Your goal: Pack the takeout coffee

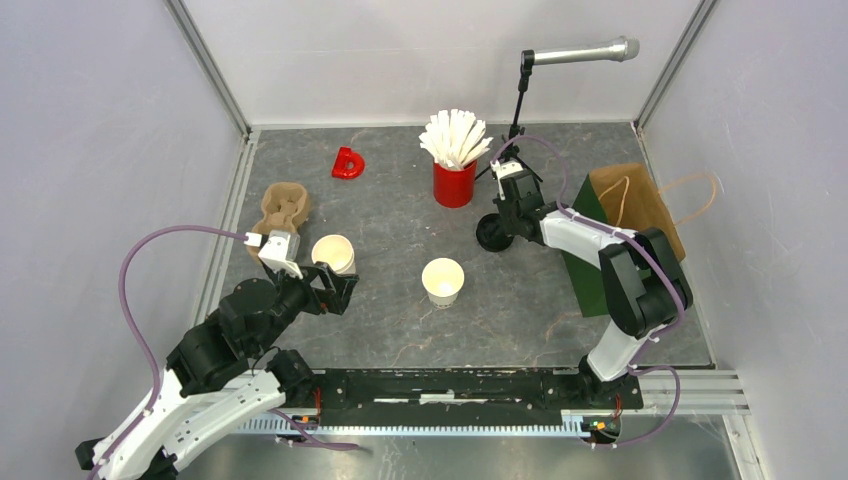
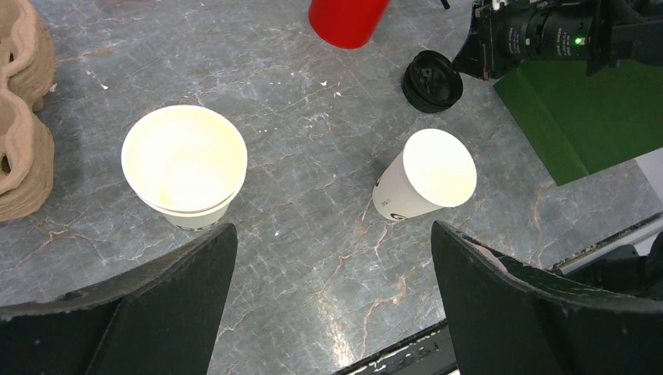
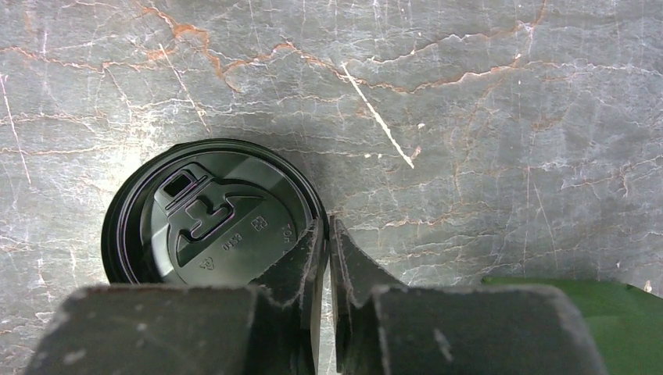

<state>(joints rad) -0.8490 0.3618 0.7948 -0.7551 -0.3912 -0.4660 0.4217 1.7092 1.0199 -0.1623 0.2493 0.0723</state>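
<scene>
Two white paper cups stand open and lidless on the grey table: one [image 1: 333, 252] [image 2: 184, 160] close in front of my left gripper [image 1: 335, 290] [image 2: 332, 258], the other [image 1: 442, 280] [image 2: 426, 176] near the middle. The left gripper is wide open with only bare table between its fingers. A round black lid [image 1: 491, 235] [image 2: 432, 80] [image 3: 211, 219] lies flat on the table. My right gripper [image 1: 503, 222] [image 3: 327, 226] has one finger over the lid and one outside, nearly shut on its rim.
A brown pulp cup carrier [image 1: 283, 210] [image 2: 19, 117] lies at the left. A red cup [image 1: 454, 183] [image 2: 348, 19] of white sticks [image 1: 455, 135] stands at the back. A brown paper bag [image 1: 640, 205] with a green side stands at the right. A small red object [image 1: 348, 163] and a microphone stand [image 1: 519, 90] are at the back.
</scene>
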